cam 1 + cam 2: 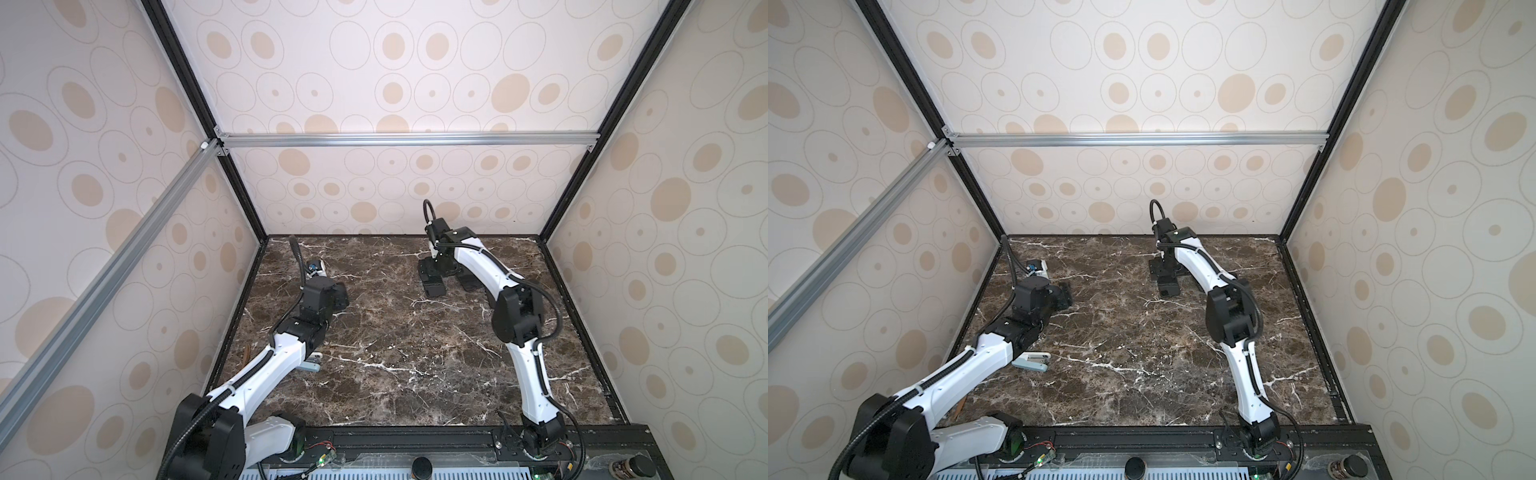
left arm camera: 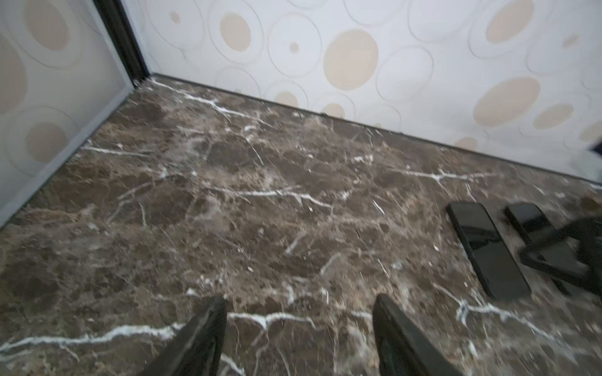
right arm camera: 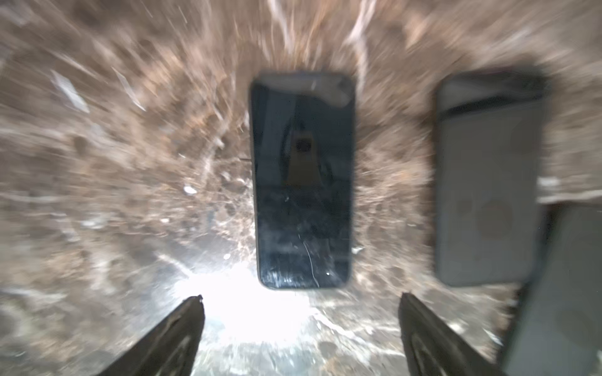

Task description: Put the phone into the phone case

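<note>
The right arm's tool (image 3: 299, 302) hangs above a black, glossy slab of a phone (image 3: 303, 182) that lies flat on the dark brown, white-veined marble tabletop (image 1: 395, 353). The tool's two fingers are spread wide with nothing between them. In a top view the phone (image 1: 1169, 286) sits toward the far side, right of centre. Its long axis runs roughly near to far, straight away from the tool in the blurred right wrist view. The gap between the fingers therefore lines up with the phone's narrow width, and the fingertips stand by one short end rather than its middle. A grey, matte, rectangular phone case (image 3: 488, 182) lies just to the right of the phone, parallel to it and not touching. The left arm's tool (image 2: 299, 306) is also spread and empty. It waits at the far left, well apart, and sees the phone (image 2: 488, 250) only off to its side. The right arm looks far better placed to pick up the phone. The grasp would probably call for a short shift along the phone before the fingers come down across its long edges.
</note>
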### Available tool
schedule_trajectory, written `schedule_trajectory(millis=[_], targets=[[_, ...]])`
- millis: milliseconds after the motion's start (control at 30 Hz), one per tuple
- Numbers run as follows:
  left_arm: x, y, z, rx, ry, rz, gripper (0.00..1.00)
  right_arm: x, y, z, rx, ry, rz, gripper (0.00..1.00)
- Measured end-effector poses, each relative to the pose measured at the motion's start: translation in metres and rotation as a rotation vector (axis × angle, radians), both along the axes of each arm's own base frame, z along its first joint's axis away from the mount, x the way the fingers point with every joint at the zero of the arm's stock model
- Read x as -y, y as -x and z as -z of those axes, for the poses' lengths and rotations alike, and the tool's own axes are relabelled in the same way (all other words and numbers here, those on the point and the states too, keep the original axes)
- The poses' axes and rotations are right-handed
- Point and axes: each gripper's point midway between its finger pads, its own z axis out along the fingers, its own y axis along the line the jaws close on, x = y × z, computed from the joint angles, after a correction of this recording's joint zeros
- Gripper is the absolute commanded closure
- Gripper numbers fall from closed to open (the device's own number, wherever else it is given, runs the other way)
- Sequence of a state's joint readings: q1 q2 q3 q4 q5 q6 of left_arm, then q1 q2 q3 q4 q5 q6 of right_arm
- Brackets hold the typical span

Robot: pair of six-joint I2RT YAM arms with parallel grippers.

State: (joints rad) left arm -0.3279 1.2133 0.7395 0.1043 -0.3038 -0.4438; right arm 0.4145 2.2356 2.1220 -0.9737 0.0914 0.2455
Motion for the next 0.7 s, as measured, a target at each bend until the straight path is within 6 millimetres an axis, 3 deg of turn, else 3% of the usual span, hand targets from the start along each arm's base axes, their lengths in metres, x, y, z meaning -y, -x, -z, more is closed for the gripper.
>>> schedule_trajectory(millis=[100, 200, 267, 333, 400, 500, 600, 700], targets=[[-0.026, -0.014, -0.01, 0.087, -0.05, -0.113, 0.22, 0.037, 0.007, -0.046, 0.166, -0.023, 0.065, 0.06], [-0.059, -0.016, -0.003, 0.147, -0.129, -0.232, 0.2, 0.092, 0.021, -0.061, 0.327, 0.009, 0.147, 0.06], [-0.08, -0.012, 0.023, 0.128, -0.196, -0.29, 0.2, 0.133, 0.035, -0.046, 0.368, 0.071, 0.207, 0.05], [-0.094, -0.008, 0.051, 0.074, -0.251, -0.312, 0.21, 0.159, 0.048, -0.018, 0.368, 0.118, 0.237, 0.05], [-0.1, -0.008, 0.072, 0.017, -0.297, -0.296, 0.21, 0.174, 0.063, 0.016, 0.351, 0.145, 0.246, 0.06], [-0.1, -0.015, 0.074, 0.023, -0.331, -0.25, 0.21, 0.185, 0.091, 0.062, 0.307, 0.151, 0.211, 0.06], [-0.1, -0.027, 0.065, 0.047, -0.336, -0.221, 0.22, 0.18, 0.09, 0.067, 0.365, 0.133, 0.141, 0.08], [-0.107, -0.034, 0.059, 0.058, -0.327, -0.227, 0.22, 0.183, 0.074, 0.046, 0.427, 0.164, 0.149, 0.07]])
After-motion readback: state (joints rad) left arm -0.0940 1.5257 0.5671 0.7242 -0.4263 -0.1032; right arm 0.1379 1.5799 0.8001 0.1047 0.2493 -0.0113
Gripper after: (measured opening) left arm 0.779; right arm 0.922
